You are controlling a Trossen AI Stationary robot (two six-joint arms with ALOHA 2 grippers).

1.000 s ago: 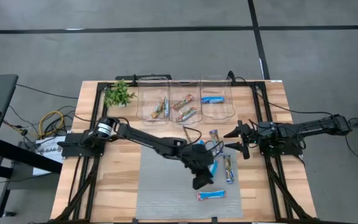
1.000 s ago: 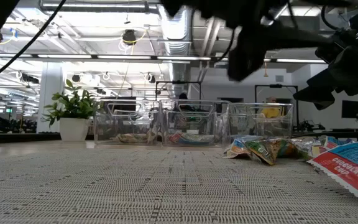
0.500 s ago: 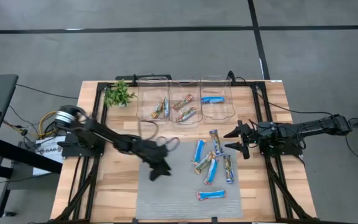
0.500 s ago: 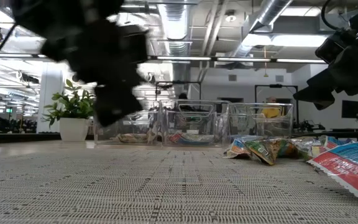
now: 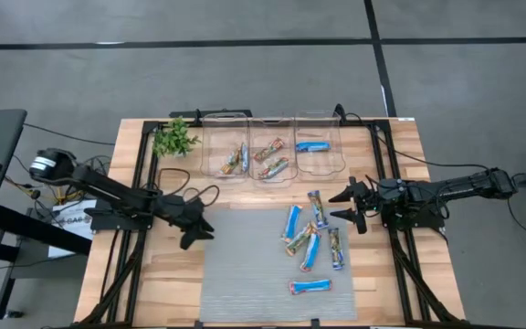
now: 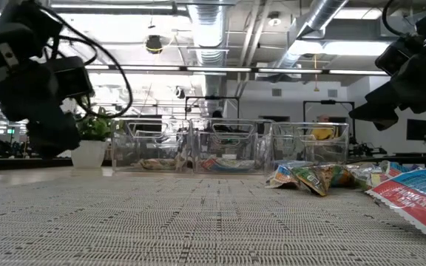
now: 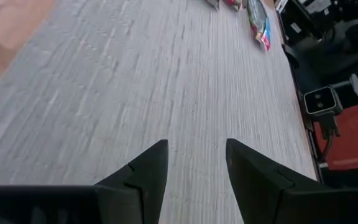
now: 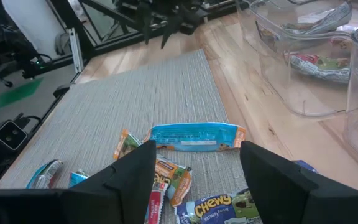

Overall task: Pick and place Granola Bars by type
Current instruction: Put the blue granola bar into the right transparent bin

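Several granola bars lie loose on the grey mat (image 5: 245,274): blue-and-white ones (image 5: 291,219) (image 5: 310,286) and multicoloured ones (image 5: 336,249) (image 5: 298,239). The left clear bin (image 5: 227,146) and the middle bin (image 5: 272,146) hold multicoloured bars, and the right bin (image 5: 319,143) holds a blue bar (image 5: 311,145). My left gripper (image 5: 197,233) is open and empty at the mat's far left corner, its fingers over bare mat (image 7: 194,146). My right gripper (image 5: 345,206) is open and empty just right of the bars, with a blue bar (image 8: 194,137) lying ahead of its fingers.
A green plant sprig (image 5: 173,139) stands left of the bins at the far edge. Black frame rails (image 5: 383,164) run along both sides of the wooden table. The mat's left half is bare. Cables lie off the table's left side (image 5: 76,178).
My left gripper has drawn back from over the loose bars toward the table's left edge, crossing the mat to its far left corner. The bars it had covered now show, lying on the mat. My right arm has kept still.
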